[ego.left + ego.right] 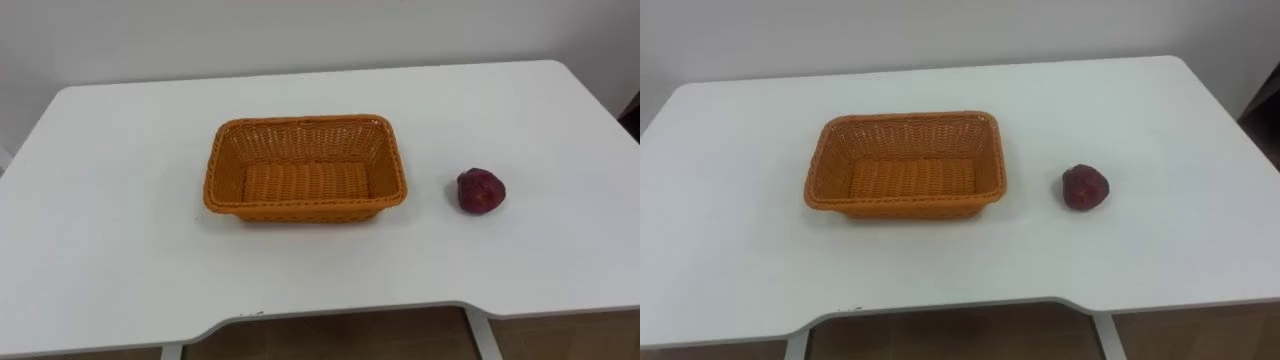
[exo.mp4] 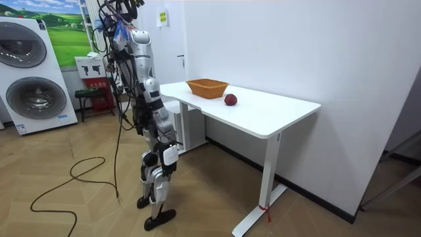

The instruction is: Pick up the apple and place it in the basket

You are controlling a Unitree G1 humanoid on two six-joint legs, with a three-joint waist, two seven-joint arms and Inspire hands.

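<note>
On the counter (image 1: 120,250), at 3 o'clock from the basket (image 1: 300,122), sits the apple (image 1: 481,190). It is near the basket but apart from it, nothing touching it, clear all round.

Dark red, rounded, a bit lumpy. My read:
- light, rigid, no give under a grasp
- smooth skin, probably slippery
- round base, so a sideways nudge may roll it
- bruises if squeezed hard

Best hold: come from above and wrap the widest belt, thumb at 9 o'clock, fingers at 3. Moderate squeeze. Avoid the top dimple.

Basket is woven, open-topped, empty, with low walls, so the drop-in looks easy.

Room view: the robot stands at the counter's long front side, arms low. Right robot hand (image 2: 169,155) hangs by the hip, holding nothing I can see. Released or clenched, cannot tell.
</note>
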